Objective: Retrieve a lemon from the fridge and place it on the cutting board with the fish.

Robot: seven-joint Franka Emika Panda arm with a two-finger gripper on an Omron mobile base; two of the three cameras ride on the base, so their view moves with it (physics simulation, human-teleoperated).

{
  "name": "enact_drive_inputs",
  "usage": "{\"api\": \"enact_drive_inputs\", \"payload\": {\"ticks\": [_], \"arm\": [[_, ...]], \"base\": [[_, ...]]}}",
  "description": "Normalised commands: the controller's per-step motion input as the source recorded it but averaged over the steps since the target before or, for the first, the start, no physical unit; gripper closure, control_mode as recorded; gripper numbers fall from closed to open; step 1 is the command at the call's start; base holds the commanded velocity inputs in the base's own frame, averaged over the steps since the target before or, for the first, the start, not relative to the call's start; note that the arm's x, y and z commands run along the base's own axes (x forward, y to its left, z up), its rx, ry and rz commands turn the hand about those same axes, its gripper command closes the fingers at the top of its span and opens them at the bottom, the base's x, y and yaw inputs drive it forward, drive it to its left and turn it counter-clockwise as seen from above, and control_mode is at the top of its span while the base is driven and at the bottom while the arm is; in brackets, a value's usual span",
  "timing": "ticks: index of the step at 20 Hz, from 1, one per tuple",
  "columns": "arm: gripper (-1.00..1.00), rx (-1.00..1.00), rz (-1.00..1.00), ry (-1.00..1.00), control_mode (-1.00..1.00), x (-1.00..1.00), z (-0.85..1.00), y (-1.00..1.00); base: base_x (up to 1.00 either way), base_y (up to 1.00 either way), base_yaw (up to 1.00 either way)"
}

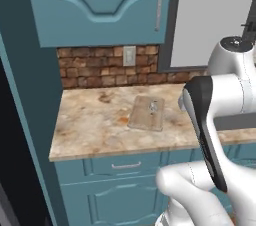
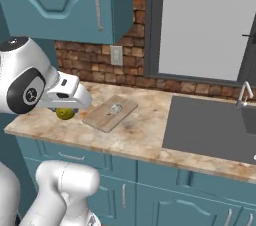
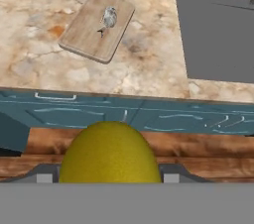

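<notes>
I've got the marbled countertop ahead of me, with the cutting board lying well apart from the sink, its long axis running diagonally in my hand view. The fish lies lengthwise on it. My gripper is clamped around the lemon, out past the counter's front edge

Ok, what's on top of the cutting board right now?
One thing lies on the cutting board: the small grey fish, near its far end. The rest of the board is bare wood. The lemon sits between the fingers, not yet over the board.
</notes>
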Motion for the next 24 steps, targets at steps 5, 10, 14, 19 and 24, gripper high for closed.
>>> {"api": "enact_drive_inputs", "payload": {"ticks": [5, 10, 14, 19, 24], "arm": [[1.0, 0.0, 0.0, 0.0, 1.0, 0.0, 0.0, 0.0], [1.0, 0.0, 0.0, 0.0, 1.0, 0.0, 0.0, 0.0], [1.0, 0.0, 0.0, 0.0, 1.0, 0.0, 0.0, 0.0], [1.0, 0.0, 0.0, 0.0, 1.0, 0.0, 0.0, 0.0], [1.0, 0.0, 0.0, 0.0, 1.0, 0.0, 0.0, 0.0]], "base": [[0.32, -0.14, 0.06], [0.29, 0.0, 0.01], [0.43, 0.0, 0.02], [0.25, 0.0, 0.0], [0.18, 0.0, 0.0]]}}
